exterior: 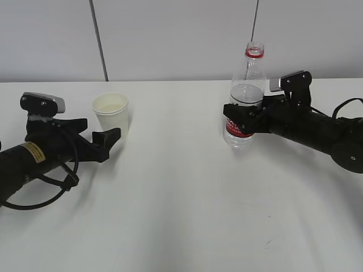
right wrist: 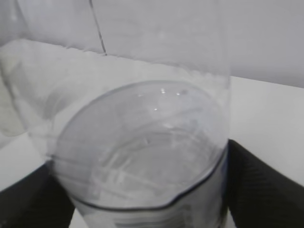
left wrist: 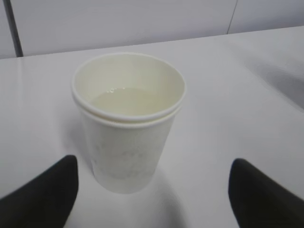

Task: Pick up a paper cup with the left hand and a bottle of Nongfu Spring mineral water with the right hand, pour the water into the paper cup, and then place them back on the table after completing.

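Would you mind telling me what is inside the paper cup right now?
The paper cup holds clear water filling most of it; the left wrist view shows the surface below the rim. The cup's bottom under the water cannot be made out.

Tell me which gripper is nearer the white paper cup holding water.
Left. The left gripper sits just in front of the white paper cup, fingers apart on either side, not touching. The right gripper is far across the table around the clear plastic bottle.
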`<state>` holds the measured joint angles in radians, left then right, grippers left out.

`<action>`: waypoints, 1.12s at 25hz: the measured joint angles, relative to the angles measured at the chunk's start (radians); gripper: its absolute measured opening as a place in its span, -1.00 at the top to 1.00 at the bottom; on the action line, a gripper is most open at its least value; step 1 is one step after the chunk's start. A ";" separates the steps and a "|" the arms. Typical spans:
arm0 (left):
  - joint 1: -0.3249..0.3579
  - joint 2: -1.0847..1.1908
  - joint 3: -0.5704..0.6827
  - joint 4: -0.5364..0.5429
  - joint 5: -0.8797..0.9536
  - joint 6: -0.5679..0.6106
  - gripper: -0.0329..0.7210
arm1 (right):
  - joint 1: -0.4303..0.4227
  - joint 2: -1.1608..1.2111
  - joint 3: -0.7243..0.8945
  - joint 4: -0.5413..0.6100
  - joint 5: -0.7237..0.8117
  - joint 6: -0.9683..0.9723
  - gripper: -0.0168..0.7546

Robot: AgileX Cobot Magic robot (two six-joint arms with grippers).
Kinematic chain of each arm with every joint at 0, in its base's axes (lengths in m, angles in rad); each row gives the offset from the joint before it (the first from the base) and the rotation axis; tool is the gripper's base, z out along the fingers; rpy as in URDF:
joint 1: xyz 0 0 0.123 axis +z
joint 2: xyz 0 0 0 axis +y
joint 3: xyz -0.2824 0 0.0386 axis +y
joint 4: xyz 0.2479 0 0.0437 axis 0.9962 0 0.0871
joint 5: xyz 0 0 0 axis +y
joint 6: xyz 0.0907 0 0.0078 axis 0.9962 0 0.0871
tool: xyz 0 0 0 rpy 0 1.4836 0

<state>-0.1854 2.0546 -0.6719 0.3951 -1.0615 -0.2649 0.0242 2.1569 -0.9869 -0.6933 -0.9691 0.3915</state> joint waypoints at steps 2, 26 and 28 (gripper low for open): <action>0.000 0.000 0.001 0.001 0.000 0.000 -0.64 | 0.000 -0.002 0.002 0.000 0.010 0.002 -0.75; 0.000 0.000 0.001 0.001 0.000 0.000 -0.64 | 0.000 -0.185 0.246 0.054 0.050 -0.065 -0.67; 0.000 0.000 0.001 0.001 0.000 0.000 -0.64 | 0.000 -0.195 0.269 0.074 0.050 -0.074 -0.67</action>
<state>-0.1854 2.0546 -0.6712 0.3960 -1.0615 -0.2649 0.0242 1.9620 -0.7175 -0.6195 -0.9189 0.3171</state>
